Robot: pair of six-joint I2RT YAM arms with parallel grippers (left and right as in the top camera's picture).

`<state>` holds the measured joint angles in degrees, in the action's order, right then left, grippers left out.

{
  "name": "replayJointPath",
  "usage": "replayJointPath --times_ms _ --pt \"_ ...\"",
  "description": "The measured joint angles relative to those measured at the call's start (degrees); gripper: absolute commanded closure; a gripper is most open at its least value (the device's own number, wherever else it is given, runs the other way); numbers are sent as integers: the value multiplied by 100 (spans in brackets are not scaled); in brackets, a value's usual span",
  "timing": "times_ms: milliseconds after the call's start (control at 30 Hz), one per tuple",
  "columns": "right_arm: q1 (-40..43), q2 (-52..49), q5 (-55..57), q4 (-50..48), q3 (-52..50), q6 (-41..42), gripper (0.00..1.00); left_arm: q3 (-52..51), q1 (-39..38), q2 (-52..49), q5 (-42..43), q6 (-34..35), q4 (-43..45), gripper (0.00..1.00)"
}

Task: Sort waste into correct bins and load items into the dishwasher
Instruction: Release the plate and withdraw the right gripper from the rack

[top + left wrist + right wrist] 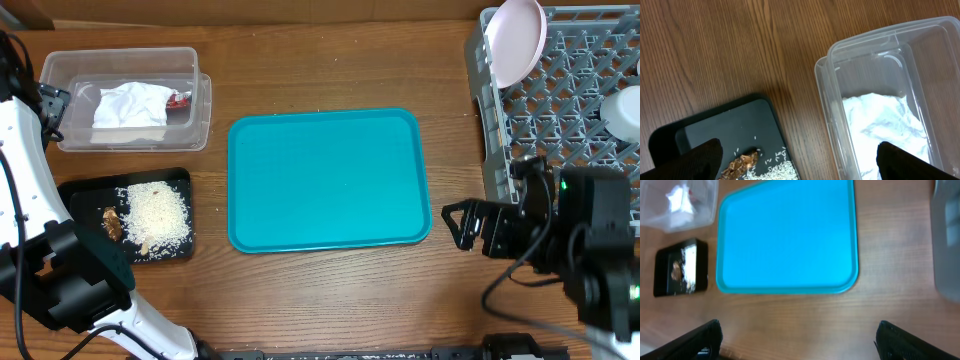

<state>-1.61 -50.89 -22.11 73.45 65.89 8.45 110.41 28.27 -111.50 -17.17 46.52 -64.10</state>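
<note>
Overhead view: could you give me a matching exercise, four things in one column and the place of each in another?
1. crumpled napkin
2. rice grains
3. round plate
4. teal tray

A. in the grey dish rack
B. on the black tray
C. directly on the wooden table
D. in the clear tub

Pairs: 1-D, 2-B, 3-A, 4-C.

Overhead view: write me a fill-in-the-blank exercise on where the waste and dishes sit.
The crumpled napkin lies in the ____ plastic tub. The rice grains sit on the ____ tray. The pale pink plate stands on edge in the ____ dish rack. The left gripper and right gripper are both ____.
Missing: clear; black; grey; open.
</note>
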Motion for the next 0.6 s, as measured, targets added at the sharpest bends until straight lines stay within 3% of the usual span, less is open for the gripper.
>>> replayJointPath --times_ms 600 --pt "0 2970 -361 -3827 -4159 -98 0 0 0 0 2 0 -2 0"
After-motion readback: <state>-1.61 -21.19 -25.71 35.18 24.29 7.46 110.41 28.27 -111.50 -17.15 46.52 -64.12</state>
